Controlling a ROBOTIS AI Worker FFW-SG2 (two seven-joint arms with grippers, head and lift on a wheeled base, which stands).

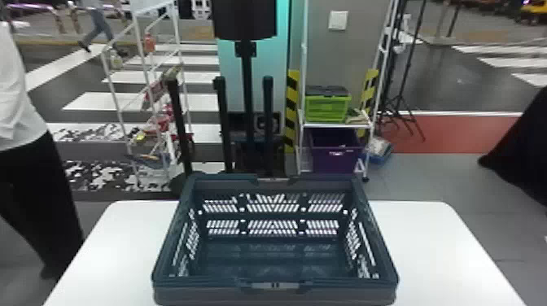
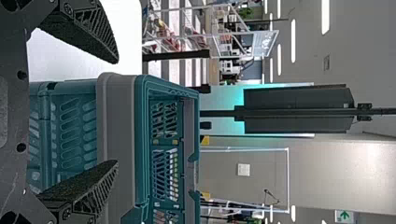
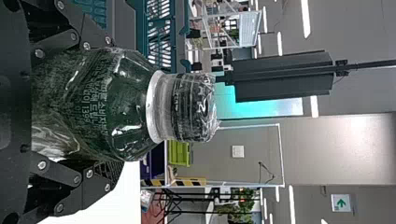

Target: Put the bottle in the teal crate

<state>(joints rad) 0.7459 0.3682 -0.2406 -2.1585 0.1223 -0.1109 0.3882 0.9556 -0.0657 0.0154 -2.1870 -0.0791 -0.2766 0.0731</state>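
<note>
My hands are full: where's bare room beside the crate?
Two patches of the table: left of the teal crate, out to the table's edge, and the same on its right. It's clear of the right end effector, which holds the bottle.

left gripper (image 2: 116,112) just chilling with both fingers (image 2: 88,35) spread super wide, tips well apart and nothing between the pads, right gripper (image 3: 109,105) clamped around its load, fingers (image 3: 111,171) hugging both sides

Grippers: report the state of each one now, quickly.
Left gripper: open, its fingers well apart, holding nothing.
Right gripper: closed on the bottle, with the capped end sticking out past the fingers.
</note>
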